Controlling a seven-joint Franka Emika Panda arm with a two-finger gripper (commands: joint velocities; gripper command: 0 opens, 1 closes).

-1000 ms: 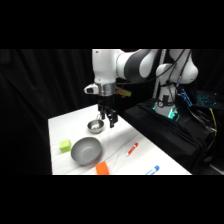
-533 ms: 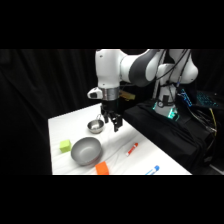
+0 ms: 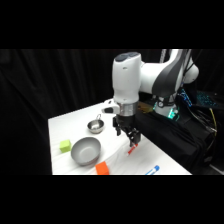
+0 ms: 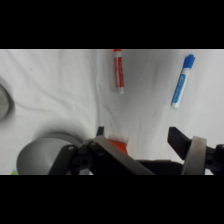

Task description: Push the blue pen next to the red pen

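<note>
A: Since a second ago the gripper (image 3: 131,136) has come forward and toward the table's near right, away from the small steel bowl (image 3: 95,126); it now hangs just over the red pen (image 3: 131,149).

B: And the blue pen (image 4: 182,81)?

A: Unmoved. In the wrist view it lies on the white table (image 4: 55,85), roughly parallel to the red pen (image 4: 118,70) but well apart from it, blue cap away from the camera. In the side view the blue pen (image 3: 152,170) sits at the near table edge, partly cut off.

B: Jaw state?

A: Released. Wrist view shows the two fingers (image 4: 178,140) spread with bare table between them, nothing held.

B: So what does the move mean for the task?

A: My reading: still the approach. No contact with the blue pen yet, so the push is not begun. The arm has closed the distance to the pens, but it sits above the red one, not the blue.

B: Anything else changed?

A: No. The large grey bowl (image 3: 85,150), the green block (image 3: 64,145) and the orange block (image 3: 102,168) lie where they did.

B: Risk?

A: Descending here could knock the red pen. I'd judge the gripper needs to get to the blue pen's far side first.
</note>
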